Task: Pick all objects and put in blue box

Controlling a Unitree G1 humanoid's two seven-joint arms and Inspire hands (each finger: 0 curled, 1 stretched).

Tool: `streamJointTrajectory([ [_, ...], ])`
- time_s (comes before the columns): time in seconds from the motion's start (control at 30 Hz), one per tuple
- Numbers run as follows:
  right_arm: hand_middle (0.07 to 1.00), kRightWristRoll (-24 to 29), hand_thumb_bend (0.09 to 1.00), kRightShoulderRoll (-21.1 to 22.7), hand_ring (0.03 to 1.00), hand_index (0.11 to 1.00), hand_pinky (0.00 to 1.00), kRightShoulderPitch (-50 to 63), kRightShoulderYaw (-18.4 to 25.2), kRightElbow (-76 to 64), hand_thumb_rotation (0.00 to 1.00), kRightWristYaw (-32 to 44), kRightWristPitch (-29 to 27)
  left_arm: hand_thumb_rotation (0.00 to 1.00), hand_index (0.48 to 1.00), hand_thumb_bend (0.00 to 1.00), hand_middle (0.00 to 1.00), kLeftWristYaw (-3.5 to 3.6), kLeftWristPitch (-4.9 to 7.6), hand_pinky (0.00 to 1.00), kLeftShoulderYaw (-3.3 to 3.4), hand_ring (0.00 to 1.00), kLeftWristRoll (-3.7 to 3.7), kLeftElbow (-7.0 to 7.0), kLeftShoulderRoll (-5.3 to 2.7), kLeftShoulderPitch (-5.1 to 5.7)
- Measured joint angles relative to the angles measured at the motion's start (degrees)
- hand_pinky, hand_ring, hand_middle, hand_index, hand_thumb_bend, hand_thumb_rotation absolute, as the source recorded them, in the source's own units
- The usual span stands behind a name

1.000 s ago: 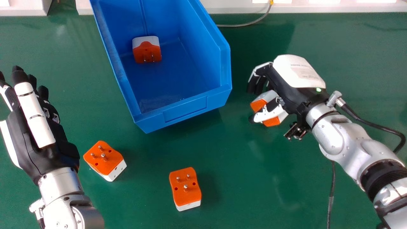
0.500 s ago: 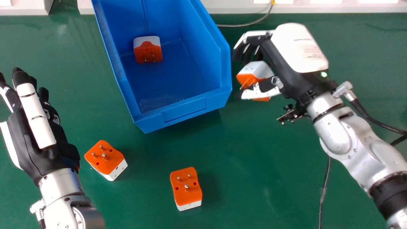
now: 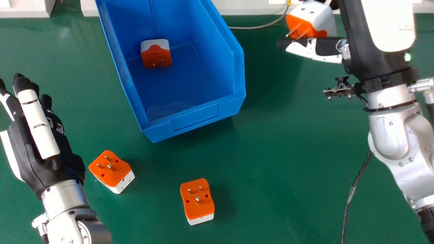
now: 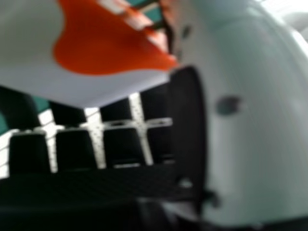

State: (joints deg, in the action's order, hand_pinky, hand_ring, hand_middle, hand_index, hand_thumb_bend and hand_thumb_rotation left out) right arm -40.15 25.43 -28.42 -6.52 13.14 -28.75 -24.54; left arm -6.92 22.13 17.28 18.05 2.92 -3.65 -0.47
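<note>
On a green table (image 3: pixel 271 152), a blue storage bin (image 3: pixel 195 118) sits left of the robot's right hand (image 3: pixel 359 47), partly closed with thumb and fingers gripping an orange-and-white plug adapter (image 3: pixel 317 18). The left hand (image 3: pixel 27 152), idle and empty, extends its fingers on the bin's other side. A second adapter (image 3: pixel 157 56) lies inside the bin, between the hands; a third (image 3: pixel 113 171) rests just right of the left hand's wrist, and a fourth (image 3: pixel 197 201) between the hands, nearer the robot than the right.

The head view looks forward and down over the table (image 3: pixel 271 152); another, at the right hand (image 3: pixel 362 51), faces the shared plug (image 3: pixel 318 20) up close.
</note>
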Motion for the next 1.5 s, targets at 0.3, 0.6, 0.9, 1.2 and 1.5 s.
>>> streamJointTrajectory([
  [0.3, 0.511, -7.2, 0.496, -5.4, 0.41, 0.506, 0.31, -7.5, -5.7, 0.4, 0.0, -3.9, -3.7, 0.82, 1.0, 0.5, 1.0, 0.19, -0.02, 1.0, -0.12, 1.0, 0.06, 0.28, -0.04, -0.67],
  [0.6, 0.498, -9.3, 0.499, -10.7, 0.44, 0.484, 0.33, -16.7, -13.6, 17.6, 0.0, -5.7, -8.9, 0.82, 1.0, 0.5, 1.0, -0.11, 0.07, 1.0, -0.11, 1.0, 0.01, 0.27, -0.05, -0.94],
  [0.9, 0.492, -10.6, 0.499, -18.7, 0.405, 0.491, 0.35, -29.8, -20.7, 52.6, 0.0, -9.3, -5.6, 0.84, 1.0, 0.5, 1.0, -0.98, 0.2, 1.0, -0.29, 1.0, -0.16, -0.17, -0.04, -1.16],
  [1.2, 0.521, -10.3, 0.498, -19.4, 0.444, 0.489, 0.35, -32.4, -23.8, 58.8, 0.0, -9.8, -3.5, 0.83, 1.0, 0.5, 1.0, -0.98, 0.86, 1.0, -0.44, 1.0, -0.68, -0.17, -0.03, -1.19],
  [1.5, 0.94, -11.8, 0.853, -18.8, 0.923, 0.894, 0.77, -33.0, -27.7, 56.0, 0.07, -4.1, 1.0, 0.83, 1.0, 0.5, 1.0, -0.82, 0.93, 1.0, -0.63, 1.0, -0.65, -0.17, -0.02, -1.22],
])
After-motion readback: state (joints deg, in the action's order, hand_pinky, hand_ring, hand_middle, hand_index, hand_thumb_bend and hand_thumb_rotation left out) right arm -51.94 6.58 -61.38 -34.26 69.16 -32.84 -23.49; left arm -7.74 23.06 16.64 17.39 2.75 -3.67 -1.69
